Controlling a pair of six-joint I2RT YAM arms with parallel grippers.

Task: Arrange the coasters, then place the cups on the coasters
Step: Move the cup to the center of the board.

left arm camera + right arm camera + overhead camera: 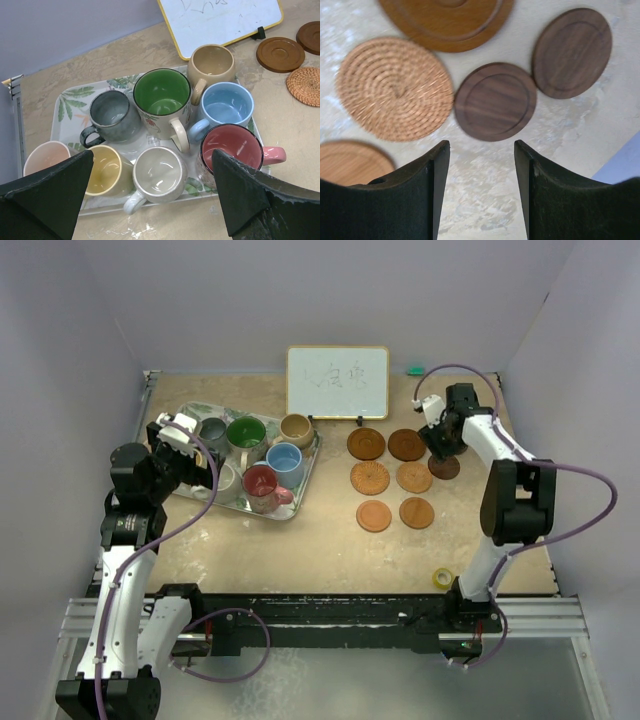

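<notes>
Several cups stand on a leaf-patterned tray [70,97]: grey [112,115], green [162,95], tan [211,62], blue [227,105], red [232,147], white [159,175], yellow [102,170] and pink [45,157]. My left gripper [151,155] hovers open above the white cup, holding nothing. Several coasters lie in rows at the table's right [369,478]. My right gripper [481,150] is open and empty just above the table, close to a dark brown coaster [495,100]. A second dark coaster [572,52] and a woven one [395,87] lie beside it.
A yellow-framed whiteboard [337,382] stands at the back centre. A small yellow tape roll [442,578] lies near the right arm's base. A small green object [415,370] sits at the back right. Walls close in the table on three sides.
</notes>
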